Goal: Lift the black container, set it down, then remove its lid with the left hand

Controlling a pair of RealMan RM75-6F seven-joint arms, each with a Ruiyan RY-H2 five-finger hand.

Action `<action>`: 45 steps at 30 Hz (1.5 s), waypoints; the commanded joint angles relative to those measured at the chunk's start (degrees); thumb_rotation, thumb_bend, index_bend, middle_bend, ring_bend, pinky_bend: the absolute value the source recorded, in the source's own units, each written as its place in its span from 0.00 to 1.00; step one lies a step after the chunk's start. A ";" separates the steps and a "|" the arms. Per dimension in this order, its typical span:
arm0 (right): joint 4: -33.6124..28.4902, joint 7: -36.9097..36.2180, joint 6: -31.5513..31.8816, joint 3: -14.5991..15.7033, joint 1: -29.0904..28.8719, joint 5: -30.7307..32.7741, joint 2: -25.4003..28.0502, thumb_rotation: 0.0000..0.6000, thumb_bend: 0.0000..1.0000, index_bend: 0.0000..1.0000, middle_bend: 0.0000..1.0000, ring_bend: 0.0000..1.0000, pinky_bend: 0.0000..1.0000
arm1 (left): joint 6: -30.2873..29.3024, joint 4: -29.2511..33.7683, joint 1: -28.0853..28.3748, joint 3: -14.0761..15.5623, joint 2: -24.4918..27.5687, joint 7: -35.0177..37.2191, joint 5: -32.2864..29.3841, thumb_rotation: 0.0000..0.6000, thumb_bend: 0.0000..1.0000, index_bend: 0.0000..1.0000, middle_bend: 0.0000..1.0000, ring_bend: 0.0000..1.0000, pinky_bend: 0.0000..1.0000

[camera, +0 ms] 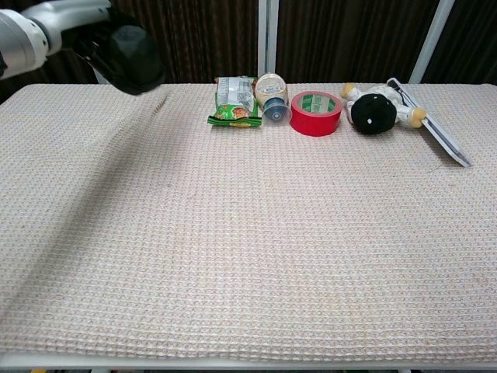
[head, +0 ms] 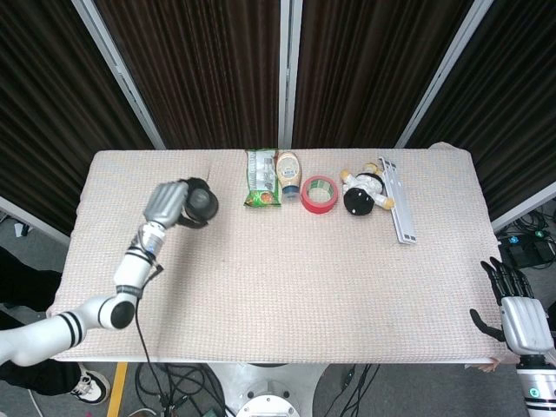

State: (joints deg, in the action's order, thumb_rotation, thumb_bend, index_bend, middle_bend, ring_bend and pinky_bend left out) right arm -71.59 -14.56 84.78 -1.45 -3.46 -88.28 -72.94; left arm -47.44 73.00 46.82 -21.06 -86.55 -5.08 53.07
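Along the far edge of the tabletop (head: 347, 278): green snack packet (head: 259, 178), a bottle lying down (head: 288, 175), red tape roll (head: 319, 194), plush toy (head: 364, 192), grey rail (head: 399, 199).

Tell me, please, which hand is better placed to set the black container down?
The left hand: it already holds the black container above the table. The right hand is off the table's near right corner.
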 commanded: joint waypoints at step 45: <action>0.94 -0.22 -0.83 0.13 -0.02 0.42 -0.32 1.00 0.21 0.00 0.00 0.00 0.04 | 4.24 31.13 -5.00 8.67 5.88 15.73 18.33 1.00 0.17 0.31 0.46 0.35 0.41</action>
State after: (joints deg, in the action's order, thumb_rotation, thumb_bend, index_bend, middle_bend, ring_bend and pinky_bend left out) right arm -70.69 -14.76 83.97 -1.31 -3.48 -87.89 -73.26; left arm -45.98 94.43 43.55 -16.30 -84.60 5.03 63.17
